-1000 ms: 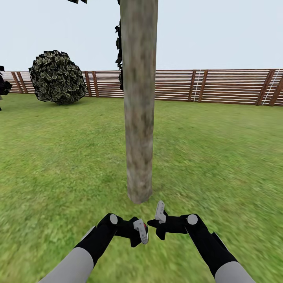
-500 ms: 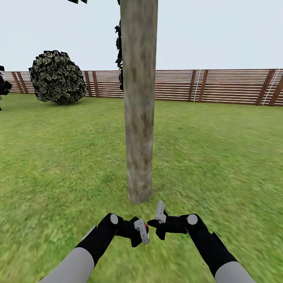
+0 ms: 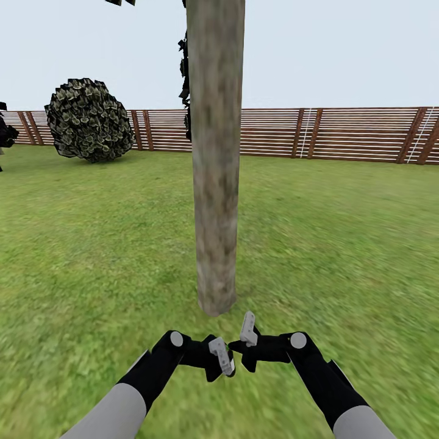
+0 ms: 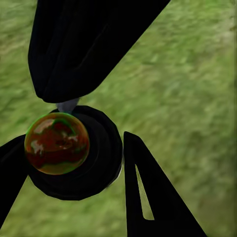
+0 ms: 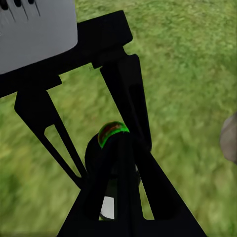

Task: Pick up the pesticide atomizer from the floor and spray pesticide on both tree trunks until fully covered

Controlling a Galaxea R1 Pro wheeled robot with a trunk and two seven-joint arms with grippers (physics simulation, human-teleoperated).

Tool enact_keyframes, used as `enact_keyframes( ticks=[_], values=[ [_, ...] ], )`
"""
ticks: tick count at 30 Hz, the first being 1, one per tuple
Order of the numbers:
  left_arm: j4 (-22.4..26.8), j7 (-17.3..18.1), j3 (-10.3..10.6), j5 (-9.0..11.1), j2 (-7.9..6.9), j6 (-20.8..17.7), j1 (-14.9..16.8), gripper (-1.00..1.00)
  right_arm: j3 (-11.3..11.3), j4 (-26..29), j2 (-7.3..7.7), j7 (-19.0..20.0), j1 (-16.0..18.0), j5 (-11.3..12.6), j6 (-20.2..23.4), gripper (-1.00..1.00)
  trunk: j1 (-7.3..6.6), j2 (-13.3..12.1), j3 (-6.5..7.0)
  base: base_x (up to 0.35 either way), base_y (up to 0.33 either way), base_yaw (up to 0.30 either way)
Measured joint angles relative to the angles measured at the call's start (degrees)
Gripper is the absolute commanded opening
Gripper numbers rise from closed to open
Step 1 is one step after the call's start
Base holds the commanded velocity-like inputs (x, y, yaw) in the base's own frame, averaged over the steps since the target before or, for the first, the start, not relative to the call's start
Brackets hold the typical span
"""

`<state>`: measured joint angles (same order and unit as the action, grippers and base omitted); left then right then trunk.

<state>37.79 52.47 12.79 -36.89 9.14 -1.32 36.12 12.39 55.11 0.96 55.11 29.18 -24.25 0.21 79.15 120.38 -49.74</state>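
Round leafy bush [image 3: 89, 119] at the far fence line, pale sky [image 3: 335, 55] above.

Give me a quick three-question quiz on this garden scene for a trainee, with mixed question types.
1. True or false: the tree trunk stands straight ahead of the robot, beyond the left hand and the right hand.
2. Multiple choice: what stands before the fence, to the left of the trunk? A) a round bush B) a parked car C) a bench
3. Fill in: the ground beneath both hands is ___.

Key: 1 true; 2 A; 3 grass.
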Motion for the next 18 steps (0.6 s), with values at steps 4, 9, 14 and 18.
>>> enact_keyframes(
  ticks=[4,9,14,18],
  values=[
    [0.0,0.0,-0.03,0.03,0.0,0.0,0.0,-1.0,0.0,0.0,0.0,0.0,0.0,-0.01,0.0,-1.0,0.0,0.0,0.0,0.0,0.0,0.0],
    [0.0,0.0,0.02,0.03,-0.03,0.0,0.0,-1.0,0.0,0.0,0.0,0.0,0.0,-0.01,-0.03,-1.0,0.0,0.0,0.0,0.0,0.0,0.0],
    [-0.82,-0.08,0.17,-0.48,-0.52,-0.03,-0.03,-1.0,0.0,0.08,-0.01,0.0,0.0,-0.01,-0.03,-1.0,0.0,0.0,0.0,0.0,0.0,0.0],
    [-1.05,-0.18,0.23,-1.27,-0.82,-0.17,-0.21,-1.0,0.0,0.09,0.0,0.0,0.0,-0.01,-0.03,-1.0,0.0,0.0,0.0,0.0,0.0,0.0]
  ],
)
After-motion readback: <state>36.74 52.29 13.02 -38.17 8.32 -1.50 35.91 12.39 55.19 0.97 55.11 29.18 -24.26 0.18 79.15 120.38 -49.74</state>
